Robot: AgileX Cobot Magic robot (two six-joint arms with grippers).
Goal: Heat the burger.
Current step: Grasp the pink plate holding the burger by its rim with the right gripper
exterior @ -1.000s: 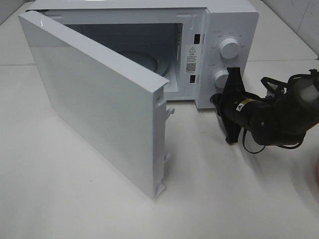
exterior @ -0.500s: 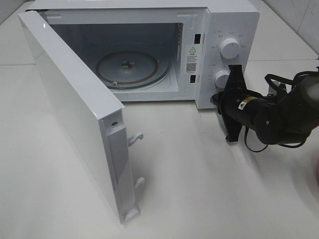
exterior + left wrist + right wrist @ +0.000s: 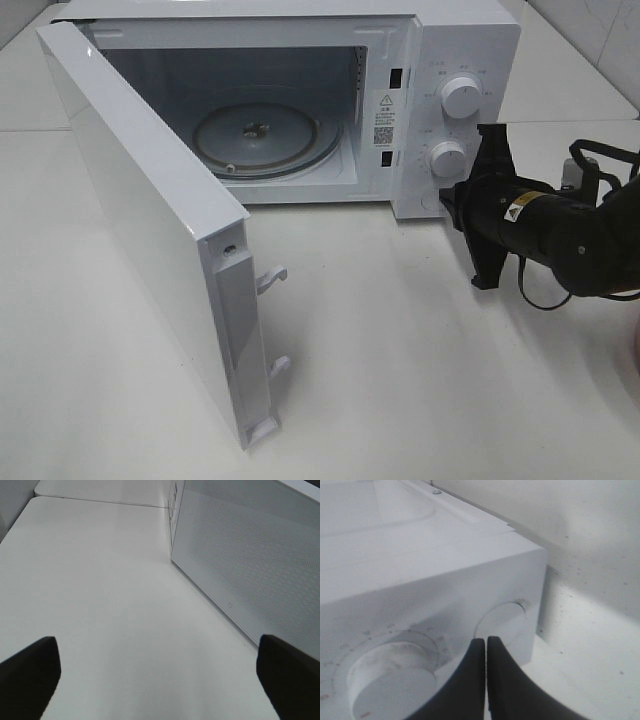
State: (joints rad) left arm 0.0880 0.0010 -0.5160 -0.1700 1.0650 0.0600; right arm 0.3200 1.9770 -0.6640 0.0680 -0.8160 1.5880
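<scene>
- Exterior high: set above the desk (image 3: 420,380), facing down and forward from middle distance onto the microwave (image 3: 470,40), its open door (image 3: 140,230) and the right arm (image 3: 560,235).
- Left wrist: low over the desk, facing along it between the wide left jaws. The door's outer face is close alongside and shared with exterior high.
- Right wrist: very near the microwave's front, looking past the closed right jaws at a dial (image 3: 385,680), also in exterior high.

Glossy white microwave (image 3: 470,40), clear glass turntable (image 3: 255,138), matt white table (image 3: 420,380).
</scene>
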